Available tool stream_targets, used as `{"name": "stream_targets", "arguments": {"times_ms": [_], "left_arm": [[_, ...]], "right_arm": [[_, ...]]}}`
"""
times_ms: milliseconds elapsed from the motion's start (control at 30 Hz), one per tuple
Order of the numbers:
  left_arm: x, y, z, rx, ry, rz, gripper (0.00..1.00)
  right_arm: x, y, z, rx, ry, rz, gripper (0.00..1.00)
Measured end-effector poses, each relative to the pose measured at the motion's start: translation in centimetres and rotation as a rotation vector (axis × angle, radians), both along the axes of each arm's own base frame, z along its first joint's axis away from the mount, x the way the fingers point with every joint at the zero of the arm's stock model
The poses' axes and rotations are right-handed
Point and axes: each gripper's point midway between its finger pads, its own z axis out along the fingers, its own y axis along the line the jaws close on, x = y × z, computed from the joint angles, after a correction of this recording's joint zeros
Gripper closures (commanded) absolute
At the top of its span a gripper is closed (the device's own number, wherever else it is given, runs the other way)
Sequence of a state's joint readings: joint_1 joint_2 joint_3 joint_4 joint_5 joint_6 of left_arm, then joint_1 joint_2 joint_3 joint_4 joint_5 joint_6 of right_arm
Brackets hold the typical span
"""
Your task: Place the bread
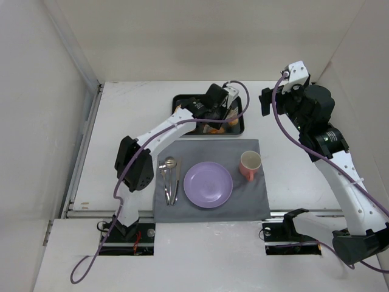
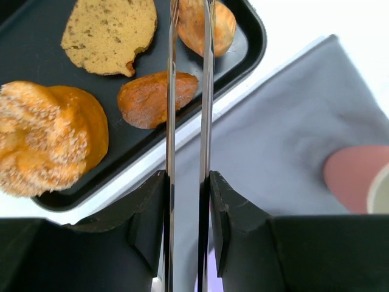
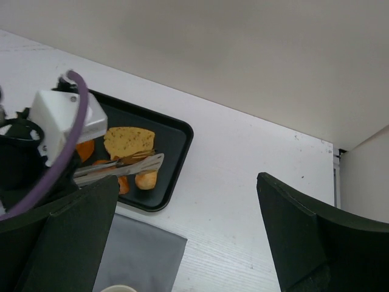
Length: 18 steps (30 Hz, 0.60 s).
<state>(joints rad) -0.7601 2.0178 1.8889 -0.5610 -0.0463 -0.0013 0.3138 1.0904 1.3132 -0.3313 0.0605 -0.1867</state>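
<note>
Several breads lie unplaced in the tray [image 2: 246,58], tongs [image 2: 171,121] clamped in the left gripper [image 2: 188,182] reaching over them; right gripper [image 3: 188,234] spread wide, empty; pickup and placing outstanding.

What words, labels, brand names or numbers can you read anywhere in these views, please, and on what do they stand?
No text can be read in any view.
The black tray, purple plate, pink cup, grey cloth and metal tongs carry no print.
Any marking elsewhere is too small to tell.
</note>
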Motion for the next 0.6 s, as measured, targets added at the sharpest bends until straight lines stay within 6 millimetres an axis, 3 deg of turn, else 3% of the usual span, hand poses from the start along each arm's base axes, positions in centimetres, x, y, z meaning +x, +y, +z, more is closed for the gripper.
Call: {"name": "stream_targets", "arguments": {"times_ms": [333,467,600], "left_arm": [[-3.1,2.0,6.1,-0.084,-0.091,0.002,0.94],[-5.3,3.2,6.4,-0.076,-0.096,0.011,0.94],[-9.9,4.3,6.2,-0.063,-0.081,-0.005,0.94]], "right_arm": [[-0.1,-0.2,0.2,0.001,-0.006,-0.011,0.00],[-0.3,-0.3,0.5,0.004,-0.016,-0.013,0.00],[-0.3,-0.4,0.6,0.003,-0.017,-0.018,0.00]]}}
